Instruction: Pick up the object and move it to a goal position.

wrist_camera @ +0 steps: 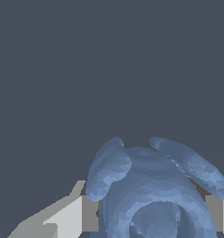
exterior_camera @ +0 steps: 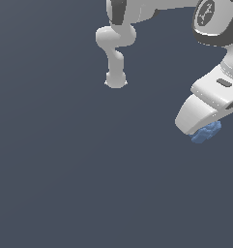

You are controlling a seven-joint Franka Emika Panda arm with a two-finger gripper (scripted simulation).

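The object (exterior_camera: 206, 132), a small light-blue knobbly lump, peeks out from under the white hand at the exterior view's right. My gripper (exterior_camera: 203, 129) covers most of it there, and its fingers are hidden by the hand's body. In the wrist view the object (wrist_camera: 150, 186) looms large with rounded bumps, and my gripper (wrist_camera: 150, 218) holds it between two pale fingers (wrist_camera: 69, 216), one on each side, touching it. No goal marker shows in either view.
The arm's white links and base (exterior_camera: 115, 53) stand at the top of the exterior view. A plain dark grey floor (exterior_camera: 79, 169) fills everything else.
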